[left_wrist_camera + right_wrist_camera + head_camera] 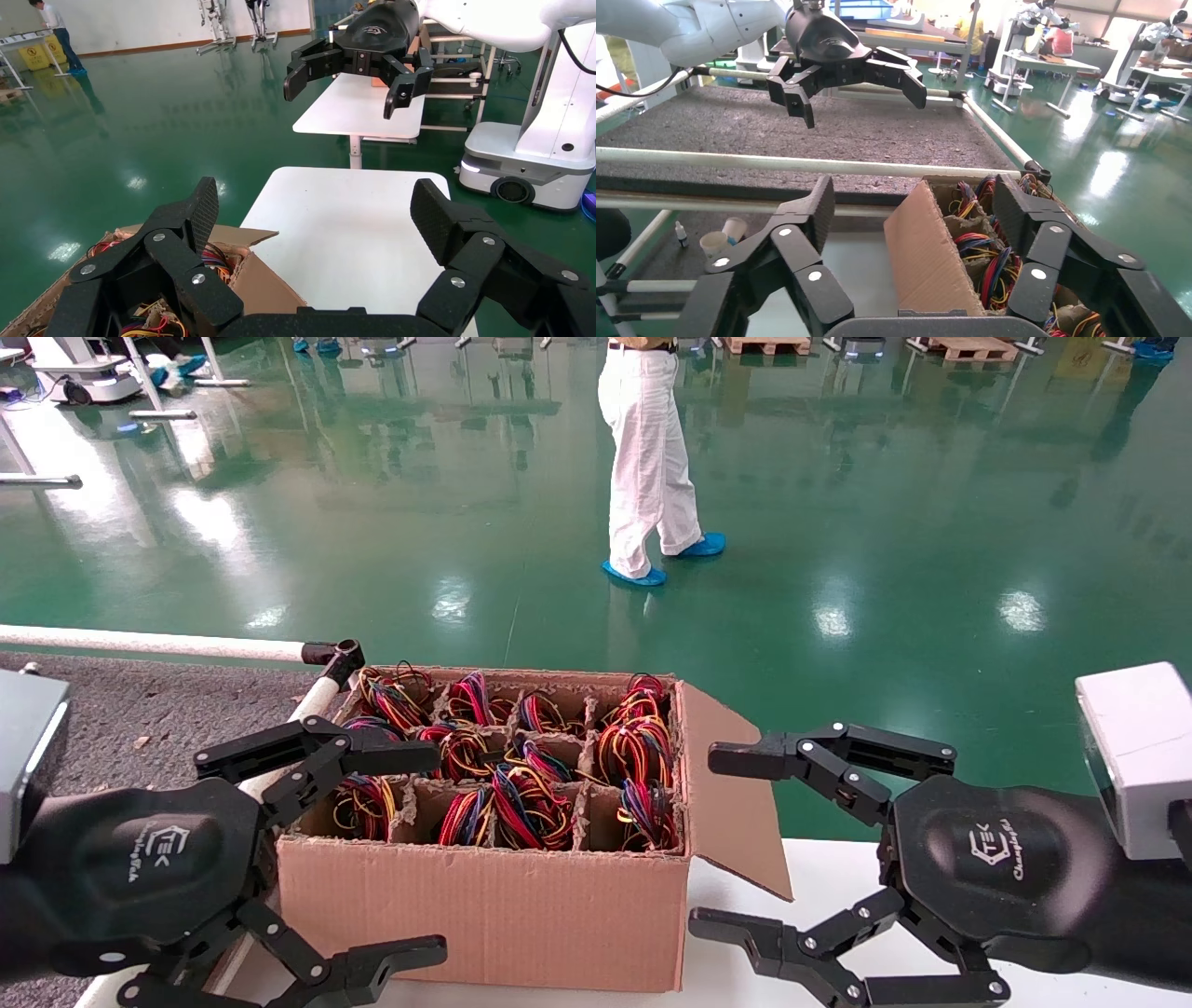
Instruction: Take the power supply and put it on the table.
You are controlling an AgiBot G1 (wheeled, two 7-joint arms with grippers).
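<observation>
Both grippers are spread wide: bring the left gripper [424, 854] straight down over one power supply [363, 803] in the carton [484, 905]; right gripper [712, 840] closes.

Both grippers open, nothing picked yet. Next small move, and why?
Probably bring the left gripper over the carton and down onto one power supply in the near-left cell. It is open at the carton's left wall, next to the grey table where the supply must go. The right gripper is open past the right flap, farther from the table.
</observation>
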